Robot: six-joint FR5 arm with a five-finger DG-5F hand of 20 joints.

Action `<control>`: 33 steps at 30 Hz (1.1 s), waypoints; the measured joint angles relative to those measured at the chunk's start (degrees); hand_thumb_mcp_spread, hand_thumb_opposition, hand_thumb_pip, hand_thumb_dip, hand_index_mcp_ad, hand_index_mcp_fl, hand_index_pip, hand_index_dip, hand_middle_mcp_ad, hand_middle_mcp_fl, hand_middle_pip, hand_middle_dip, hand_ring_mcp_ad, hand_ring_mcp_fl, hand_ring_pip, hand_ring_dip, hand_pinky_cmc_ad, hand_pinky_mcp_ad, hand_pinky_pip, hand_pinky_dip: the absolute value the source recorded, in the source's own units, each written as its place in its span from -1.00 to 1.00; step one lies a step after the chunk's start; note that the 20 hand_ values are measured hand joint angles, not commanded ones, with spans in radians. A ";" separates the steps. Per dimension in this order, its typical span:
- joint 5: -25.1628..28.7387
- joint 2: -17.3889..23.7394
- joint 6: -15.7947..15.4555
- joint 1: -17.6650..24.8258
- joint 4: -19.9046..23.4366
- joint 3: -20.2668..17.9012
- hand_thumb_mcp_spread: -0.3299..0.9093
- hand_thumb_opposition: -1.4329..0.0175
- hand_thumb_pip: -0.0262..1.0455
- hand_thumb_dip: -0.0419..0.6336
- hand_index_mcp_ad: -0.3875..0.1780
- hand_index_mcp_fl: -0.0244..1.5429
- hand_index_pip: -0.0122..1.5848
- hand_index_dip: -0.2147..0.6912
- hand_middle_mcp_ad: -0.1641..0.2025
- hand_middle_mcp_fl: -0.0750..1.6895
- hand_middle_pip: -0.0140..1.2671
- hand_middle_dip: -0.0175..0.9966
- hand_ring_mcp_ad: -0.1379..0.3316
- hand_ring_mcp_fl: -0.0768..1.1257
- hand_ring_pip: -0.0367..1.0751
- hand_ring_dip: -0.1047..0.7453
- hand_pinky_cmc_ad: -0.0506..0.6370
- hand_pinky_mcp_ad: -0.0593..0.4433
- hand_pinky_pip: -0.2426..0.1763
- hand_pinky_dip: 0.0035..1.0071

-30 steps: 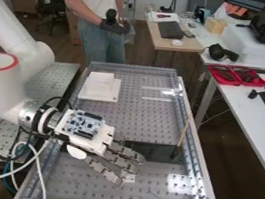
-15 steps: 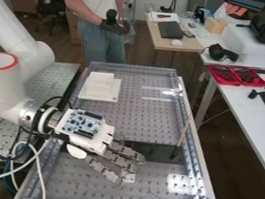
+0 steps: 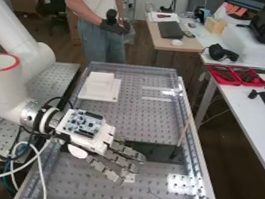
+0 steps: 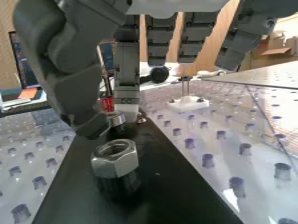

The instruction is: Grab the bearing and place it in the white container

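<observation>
Robot hand [image 3: 121, 161] open, fingers nearly straight; bearing near its thumb.
High view: white container [image 3: 109, 93] stands apart. Wrist view: the likely bearing [image 4: 116, 120], on a dark plate [image 4: 163, 187], should be stiff, slick; pinch its outer rim.

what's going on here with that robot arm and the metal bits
The robot hand is low over the bench, right by a small metal ring, which looks like the bearing. I can't tell whether it has hold of it. A big hex nut stands nearby on the black strip. The white container sits farther up the bench, so the ring isn't in it yet.
</observation>
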 joint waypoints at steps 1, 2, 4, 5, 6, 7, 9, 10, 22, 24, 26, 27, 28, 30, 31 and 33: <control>0.00 0.01 -0.02 -0.01 0.01 0.00 0.20 -0.12 0.29 -0.07 0.14 -0.76 0.87 -0.19 0.01 -0.91 -0.78 -0.59 -0.09 -0.85 -0.77 -0.55 0.12 0.15 -0.04 -0.66; -0.03 0.01 -0.03 -0.04 -0.02 0.00 0.20 -0.12 0.29 -0.07 0.14 -0.76 0.87 -0.19 0.01 -0.91 -0.78 -0.59 -0.09 -0.85 -0.77 -0.55 0.12 0.17 -0.01 -0.66; -0.15 0.05 0.00 -0.13 -0.12 0.02 0.20 -0.12 0.29 -0.07 0.14 -0.76 0.87 -0.19 0.01 -0.91 -0.78 -0.59 -0.09 -0.85 -0.77 -0.55 0.12 0.15 0.02 -0.66; -0.20 0.07 0.00 -0.16 -0.15 0.03 0.20 -0.12 0.29 -0.07 0.14 -0.76 0.87 -0.21 0.01 -0.91 -0.78 -0.59 -0.09 -0.85 -0.77 -0.55 0.12 0.15 0.02 -0.66; -0.34 0.13 0.00 -0.26 -0.17 0.04 0.20 -0.12 0.28 -0.08 0.14 -0.76 0.87 -0.22 0.01 -0.91 -0.78 -0.59 -0.09 -0.85 -0.77 -0.55 0.12 0.15 0.04 -0.66; -0.47 0.23 -0.02 -0.33 -0.14 0.06 0.21 -0.13 0.26 -0.07 0.14 -0.74 0.87 -0.22 0.01 -0.91 -0.78 -0.59 -0.09 -0.85 -0.77 -0.54 0.12 0.17 0.07 -0.65; -0.67 0.44 -0.05 -0.39 -0.13 0.09 0.19 -0.13 0.21 -0.09 0.14 -0.68 0.87 -0.23 0.01 -0.91 -0.78 -0.59 -0.11 -0.85 -0.77 -0.55 0.12 0.17 0.10 -0.65; -0.79 0.62 -0.13 -0.42 -0.13 0.13 0.19 -0.13 0.13 -0.09 0.14 -0.63 0.87 -0.23 0.01 -0.91 -0.78 -0.59 -0.09 -0.85 -0.78 -0.55 0.12 0.17 0.10 -0.65; -2.34 3.74 -0.32 -0.23 -0.64 0.55 0.19 -0.13 0.13 -0.09 0.14 -0.63 0.87 -0.23 0.01 -0.89 -0.79 -0.59 -0.11 -0.86 -0.76 -0.53 0.12 0.15 0.10 -0.65; -2.82 4.52 -0.36 -0.06 -0.67 0.31 0.19 -0.13 0.13 -0.09 0.14 -0.63 0.87 -0.23 0.01 -0.89 -0.79 -0.59 -0.11 -0.86 -0.76 -0.53 0.12 0.17 0.10 -0.65; -3.47 5.47 -0.42 0.09 -0.78 -0.02 0.19 -0.13 0.13 -0.09 0.14 -0.63 0.87 -0.23 0.01 -0.89 -0.79 -0.59 -0.11 -0.86 -0.76 -0.53 0.12 0.17 0.10 -0.65; -3.96 6.23 -0.42 0.20 -0.98 -0.26 0.19 -0.13 0.12 -0.09 0.14 -0.63 0.87 -0.23 0.01 -0.89 -0.79 -0.59 -0.11 -0.86 -0.76 -0.53 0.12 0.17 0.10 -0.65; -4.45 7.02 -0.42 0.32 -1.28 -0.53 0.19 -0.13 0.13 -0.09 0.14 -0.63 0.87 -0.23 0.01 -0.89 -0.79 -0.59 -0.11 -0.86 -0.76 -0.53 0.12 0.17 0.10 -0.65; -5.14 8.25 -0.42 0.55 -1.84 -0.98 0.19 -0.13 0.13 -0.09 0.14 -0.63 0.87 -0.23 0.01 -0.89 -0.79 -0.59 -0.11 -0.86 -0.76 -0.53 0.12 0.15 0.10 -0.65; -5.46 9.00 -0.42 0.73 -2.21 -1.28 0.19 -0.13 0.13 -0.09 0.14 -0.63 0.87 -0.23 0.01 -0.89 -0.79 -0.59 -0.11 -0.86 -0.76 -0.53 0.12 0.17 0.10 -0.65; -5.79 10.32 -0.47 1.13 -2.80 -1.84 0.19 -0.13 0.13 -0.09 0.14 -0.63 0.87 -0.23 0.01 -0.89 -0.79 -0.59 -0.11 -0.86 -0.76 -0.53 0.12 0.17 0.10 -0.65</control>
